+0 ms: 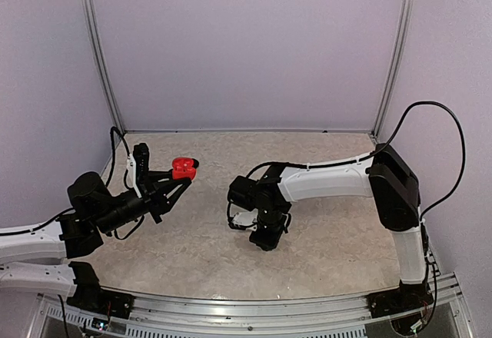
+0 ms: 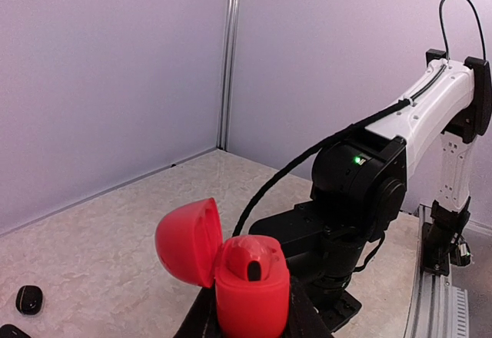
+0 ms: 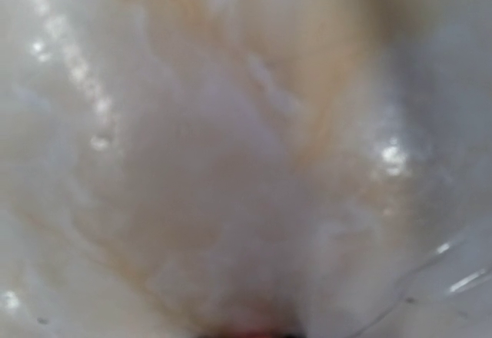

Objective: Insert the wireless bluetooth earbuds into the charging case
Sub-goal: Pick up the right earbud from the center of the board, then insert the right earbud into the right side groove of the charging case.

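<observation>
Charging case (image 2: 250, 288), red plastic pebble, lid open, clamped in left end effector (image 1: 182, 177); right end effector (image 1: 266, 238), right of it: nearly closed, down at the table.

1. Charging case (image 2: 250, 296): red plastic, smooth, satin sheen.
2. Table (image 1: 330, 238): beige marbled stone look, smooth, slightly glossy.
3. Walls (image 1: 246, 46): plain lilac, matt.
4. Corner posts (image 1: 101, 54): bare silvery metal.
5. Right arm (image 1: 330, 180): white plastic shell, smooth; joints matt black.

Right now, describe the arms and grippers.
White links with black joints on both the left arm and right arm. The left gripper and right gripper are black. A black cable loops over the right arm, whose wrist shows a green light.
</observation>
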`<state>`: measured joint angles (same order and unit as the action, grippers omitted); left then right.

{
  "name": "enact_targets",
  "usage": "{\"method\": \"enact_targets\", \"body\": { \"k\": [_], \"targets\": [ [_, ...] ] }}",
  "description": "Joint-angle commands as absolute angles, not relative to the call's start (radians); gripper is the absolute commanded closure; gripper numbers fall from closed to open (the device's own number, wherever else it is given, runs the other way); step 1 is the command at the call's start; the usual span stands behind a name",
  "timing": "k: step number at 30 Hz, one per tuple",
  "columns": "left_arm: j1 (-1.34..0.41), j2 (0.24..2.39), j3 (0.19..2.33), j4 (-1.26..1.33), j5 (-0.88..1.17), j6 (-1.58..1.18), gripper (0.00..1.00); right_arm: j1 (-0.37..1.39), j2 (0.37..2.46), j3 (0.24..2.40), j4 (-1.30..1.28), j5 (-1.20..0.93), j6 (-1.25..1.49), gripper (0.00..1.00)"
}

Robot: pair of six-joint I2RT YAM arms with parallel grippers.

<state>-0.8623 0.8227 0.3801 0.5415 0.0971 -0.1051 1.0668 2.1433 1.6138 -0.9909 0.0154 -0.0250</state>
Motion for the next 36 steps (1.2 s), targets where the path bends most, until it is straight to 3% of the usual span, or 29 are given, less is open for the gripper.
{"method": "enact_targets", "body": {
  "k": [1, 10, 20, 28, 36],
  "targets": [
    [-0.854, 0.810, 0.371, 0.551, 0.089, -0.111, 1.00, 1.077, 2.154, 1.631, -1.006, 0.002, -0.032, 0.80],
    [-0.854, 0.815, 0.362, 0.578, 0.081, -0.113, 1.00, 1.060, 2.039, 1.601, -0.902, 0.032, -0.025, 0.86],
    [-0.853, 0.815, 0.311, 0.733, 0.107, -0.116, 1.00, 1.037, 1.709, 1.523, -0.560, 0.035, -0.049, 0.89],
    [-0.858, 0.805, 0.241, 0.961, 0.123, -0.065, 1.00, 1.038, 1.462, 1.399, -0.188, -0.143, -0.028, 0.90],
    [-0.962, 0.807, 0.237, 1.039, 0.095, 0.137, 1.00, 1.105, 1.403, 1.359, -0.003, -0.247, -0.011, 0.89]
  ]
}}
